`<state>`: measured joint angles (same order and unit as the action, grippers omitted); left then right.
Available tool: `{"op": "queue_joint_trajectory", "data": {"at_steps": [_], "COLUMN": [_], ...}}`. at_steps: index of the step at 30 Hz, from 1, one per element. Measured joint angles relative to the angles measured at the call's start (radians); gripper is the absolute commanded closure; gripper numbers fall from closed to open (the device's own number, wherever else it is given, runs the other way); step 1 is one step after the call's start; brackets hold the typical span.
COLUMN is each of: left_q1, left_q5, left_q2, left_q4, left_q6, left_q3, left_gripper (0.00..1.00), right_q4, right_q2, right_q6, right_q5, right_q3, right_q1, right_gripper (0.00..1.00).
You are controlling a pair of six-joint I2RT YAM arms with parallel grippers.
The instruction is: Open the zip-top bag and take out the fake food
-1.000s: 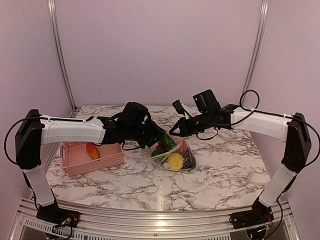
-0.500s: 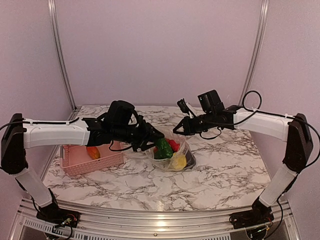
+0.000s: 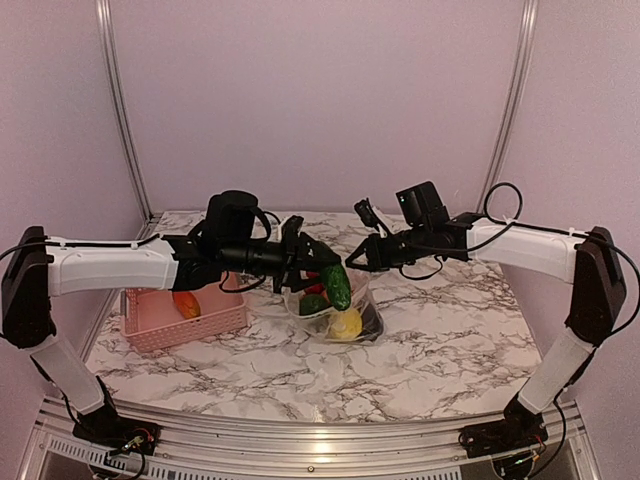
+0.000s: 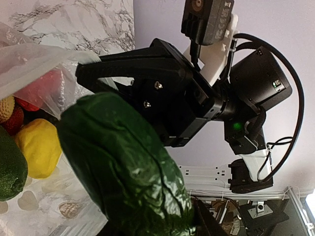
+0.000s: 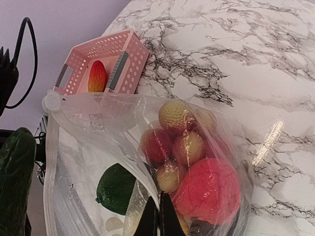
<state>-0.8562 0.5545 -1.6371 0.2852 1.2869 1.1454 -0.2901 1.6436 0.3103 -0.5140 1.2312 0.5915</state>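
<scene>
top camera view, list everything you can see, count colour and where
zip-top bag: one, clear, mid-table, top edge pinched by the right gripper
fake food: several pieces, red, yellow, green, inside the bag; exact count unclear
dark green vegetable: one, just over the bag, held by the left gripper
basket: one, pink, left side of the table
orange-red fruit: one, in the basket
table: one, white marble pattern
left gripper: one, black, shut on the vegetable
right gripper: one, black, shut on the bag's edge
</scene>
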Motion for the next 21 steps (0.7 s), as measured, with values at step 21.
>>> {"op": "queue_joint_trajectory", "data": {"at_steps": [21], "left_q1": [0.439], "left_q5": [-0.283], "left_q2": [0.521], "left_q4": [-0.355], "left_q6": [-0.255], "left_q3": [-0.247], "left_gripper": [0.83], "right_q4": [-0.028], "right_q2": [-0.071], "right_q6": [0.038], "right_q5": [0.062], "right_q3": [0.019], "right_q1": [-0.053], "right_gripper": [1.00]}}
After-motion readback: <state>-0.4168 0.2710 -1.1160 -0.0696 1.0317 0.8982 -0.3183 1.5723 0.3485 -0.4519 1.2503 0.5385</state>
